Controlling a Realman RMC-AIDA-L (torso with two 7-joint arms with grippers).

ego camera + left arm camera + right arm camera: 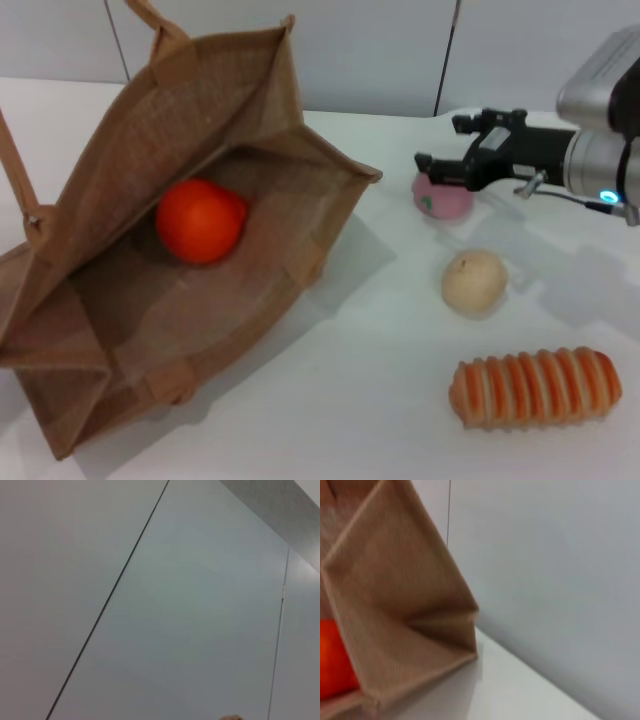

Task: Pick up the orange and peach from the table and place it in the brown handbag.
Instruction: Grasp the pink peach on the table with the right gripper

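Observation:
The brown handbag (150, 300) lies tipped on the table at the left with its mouth open. The orange (200, 220) rests inside it. Both also show in the right wrist view, the handbag (410, 605) with the orange (332, 660) inside. The pink peach (443, 197) sits on the table to the right of the bag. My right gripper (440, 146) reaches in from the right, open, with its fingers just above the peach's top; whether they touch it I cannot tell. My left gripper is out of view; the left wrist view shows only a wall.
A pale beige ball (474, 281) lies on the table in front of the peach. A striped orange-and-cream loaf (535, 387) lies nearer the front right. A panelled wall (400, 50) stands behind the white table (360, 400).

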